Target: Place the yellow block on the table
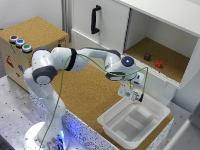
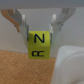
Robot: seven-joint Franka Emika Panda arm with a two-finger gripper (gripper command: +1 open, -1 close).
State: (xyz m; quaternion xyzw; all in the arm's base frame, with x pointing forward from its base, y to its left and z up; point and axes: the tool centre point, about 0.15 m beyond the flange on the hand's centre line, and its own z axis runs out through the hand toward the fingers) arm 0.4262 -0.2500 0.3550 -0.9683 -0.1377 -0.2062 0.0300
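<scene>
Cork-brown and broad, the table (image 1: 87, 90) spreads across the middle of the exterior view, with the white arm (image 1: 65, 60) reaching over it toward the exterior view's right. Behind sits an open cabinet (image 1: 160, 45) with a small red block (image 1: 158, 64) and a small dark block (image 1: 147, 57) on its cork floor. A white plastic bin (image 1: 132, 120) rests at the table's near corner, and a cork-topped box with coloured buttons (image 1: 30, 42) stands off to the exterior view's left.

Now the progress: the yellow block (image 2: 39, 45) is up in the air, not yet on the table, so by my read the lowering and the release remain. It hangs near the bin's rim, with cork showing below it in the wrist view.

And the gripper (image 2: 39, 34): its fingers (image 2: 23, 29) are drawn in narrow, pinching the lettered cube on two opposite sides, firmly clamped.
</scene>
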